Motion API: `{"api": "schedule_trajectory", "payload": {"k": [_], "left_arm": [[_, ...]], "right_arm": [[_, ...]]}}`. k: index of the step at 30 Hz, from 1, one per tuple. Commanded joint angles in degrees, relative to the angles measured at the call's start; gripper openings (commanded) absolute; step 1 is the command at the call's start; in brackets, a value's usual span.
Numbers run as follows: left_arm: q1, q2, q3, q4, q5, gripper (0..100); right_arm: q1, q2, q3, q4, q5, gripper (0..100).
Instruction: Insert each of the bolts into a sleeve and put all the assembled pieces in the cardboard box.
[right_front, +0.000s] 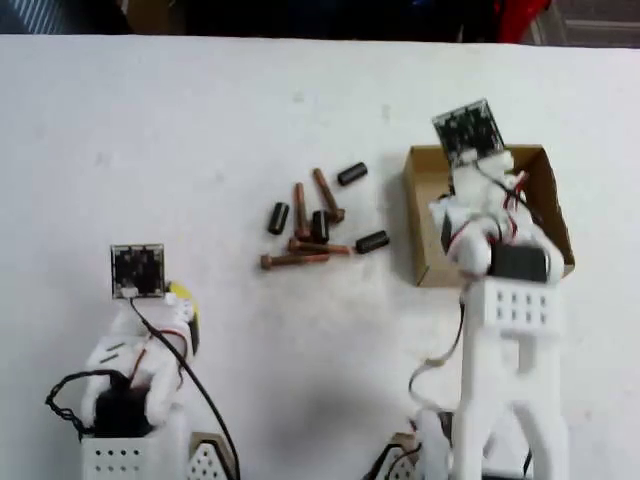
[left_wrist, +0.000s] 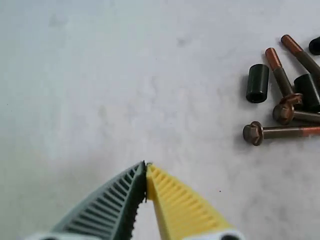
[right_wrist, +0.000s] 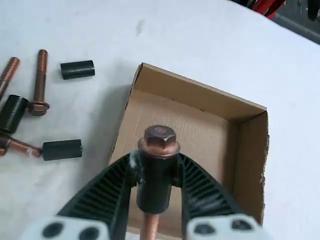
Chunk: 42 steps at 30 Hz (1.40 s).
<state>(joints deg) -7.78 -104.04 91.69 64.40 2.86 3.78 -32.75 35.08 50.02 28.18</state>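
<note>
Between the jaws of the right gripper (right_wrist: 156, 161) a black sleeve (right_wrist: 154, 190) is clamped. A copper bolt (right_wrist: 161, 139) is passed through it, so that the flanged head is seated against the sleeve's far end and the shank is left jutting from the near end. Directly beneath these jaws the cardboard box (right_wrist: 248, 150) is seen (a shallow brown box, its walls upright), and the assembled piece is held over its open mouth. Outward from the box, well apart from the jaws and off to one side, loose sleeves (right_wrist: 77, 69) and loose bolts (right_wrist: 40, 80) are scattered on the white table (right_wrist: 210, 40). The left gripper (left_wrist: 146, 166) is closed tip to tip, its grey and yellow halves pressed together with nothing caught between them. Bare table is seen just beneath its tips, and the scatter of loose parts is found well ahead of them and to one side.
</note>
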Motion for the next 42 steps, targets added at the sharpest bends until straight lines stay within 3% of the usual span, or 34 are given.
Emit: {"api": "schedule_trajectory", "payload": {"k": [1, 19, 24, 26, 34, 42], "left_arm": [[-0.2, -0.5, 0.0, 1.1, -0.4, 2], [-0.3, -0.5, 0.7, 1.8, -0.5, 2], [-0.3, -0.5, 0.7, 1.8, -0.5, 2], [-0.4, -0.5, 0.7, 1.8, -0.5, 2], [-0.5, -0.5, 0.7, 1.5, -0.5, 2], [-0.3, -0.5, 0.5, 1.7, -0.5, 2]], "right_arm": [[1.8, 9.4, -5.6, -6.9, 0.7, 1.8], [2.5, 45.8, -26.3, -10.4, 0.7, 2.1], [2.4, 51.6, -29.1, -10.1, 0.7, 16.8], [2.4, 52.3, -29.1, -10.1, 0.7, 21.1], [2.2, 48.0, -29.7, -9.8, 0.4, 19.8], [-2.2, 32.8, -29.7, 0.4, 0.6, 19.8]]}}
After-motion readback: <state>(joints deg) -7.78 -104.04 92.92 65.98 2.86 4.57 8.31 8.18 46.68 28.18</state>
